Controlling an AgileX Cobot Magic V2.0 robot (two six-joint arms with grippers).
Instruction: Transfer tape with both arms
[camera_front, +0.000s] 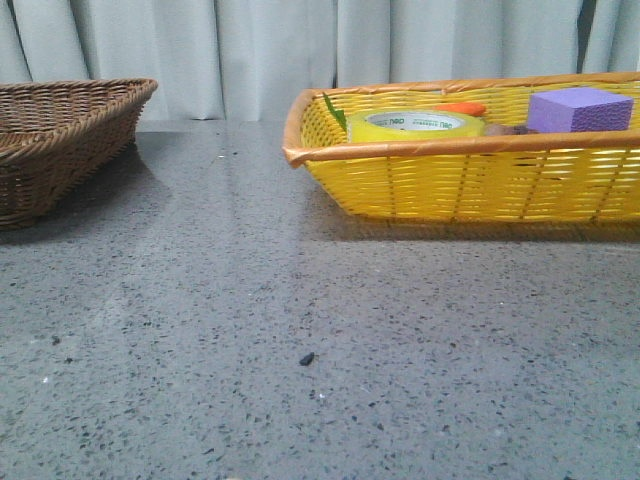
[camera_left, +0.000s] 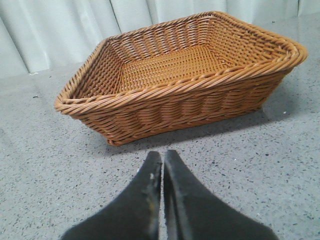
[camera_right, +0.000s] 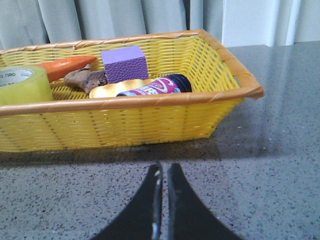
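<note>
Front view: a grey speckled stone counter (camera_front: 300, 300) carries two baskets. At the upper right stands a yellow woven plastic basket with an orange rim (camera_front: 470, 185); at the upper left, partly cut by the frame edge, a brown wicker basket (camera_front: 60, 140). The wide roll of translucent yellow packing tape (camera_front: 415, 125) lies flat inside the yellow basket, toward its left end; green lettering on its white inner core is too small to read clearly. To its right in the same basket sits a purple foam block (camera_front: 578, 108), with an orange carrot-shaped object (camera_front: 460, 107) behind the roll.

Right wrist view: the yellow basket also holds a brown lumpy object (camera_right: 85, 80) and a dark cylindrical container with a pink-and-white printed label (camera_right: 155, 87), its wording unreadable. The black right tool (camera_right: 163, 172) is pressed together, pinching nothing, above bare counter before the basket.

Left wrist view: the black left tool (camera_left: 162, 160) is likewise pressed together, holding nothing, before the brown basket.
</note>
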